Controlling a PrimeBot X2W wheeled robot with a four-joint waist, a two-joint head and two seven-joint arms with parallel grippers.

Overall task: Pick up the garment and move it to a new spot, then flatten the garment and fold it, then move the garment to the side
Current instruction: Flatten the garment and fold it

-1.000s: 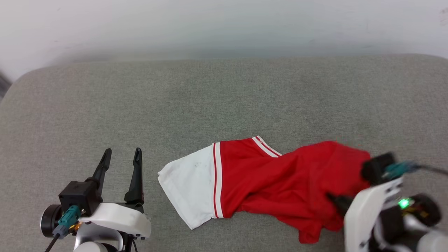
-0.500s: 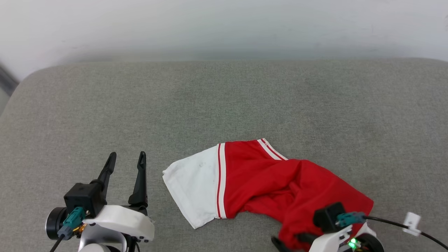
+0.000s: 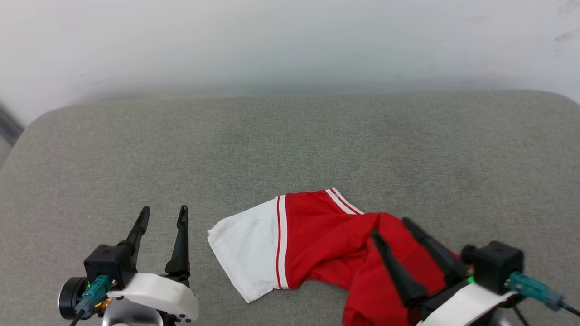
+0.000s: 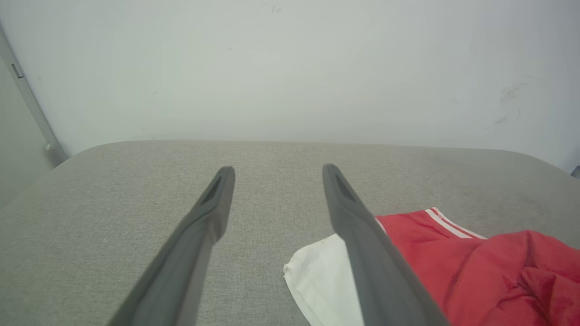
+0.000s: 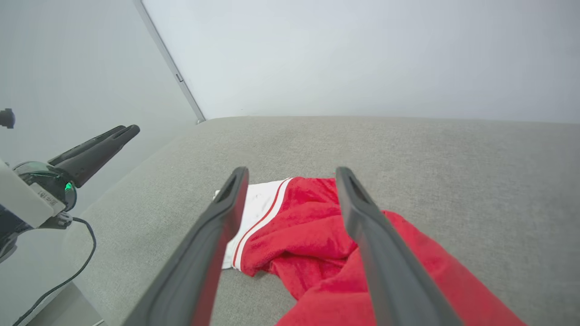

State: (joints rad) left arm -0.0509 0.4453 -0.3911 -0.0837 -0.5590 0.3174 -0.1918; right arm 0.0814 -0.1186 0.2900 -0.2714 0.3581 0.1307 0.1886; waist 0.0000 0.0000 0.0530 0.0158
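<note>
Grey woven upholstered surface (image 3: 290,145): broad, flat, rounded corners, set against a pale wall (image 3: 290,40).
Garment (image 3: 317,244): thin soft red fabric, white short sleeve with striped trim; crumpled near the front edge, right of centre, sleeve flat toward the left.
Right gripper (image 3: 389,226): dark tapered fingers spread wide over the bunched red part, nothing pinched; arm angled in from lower right.
Left gripper (image 3: 164,209): fingers parted, empty, pointing forward over bare surface, apart from the sleeve.
</note>
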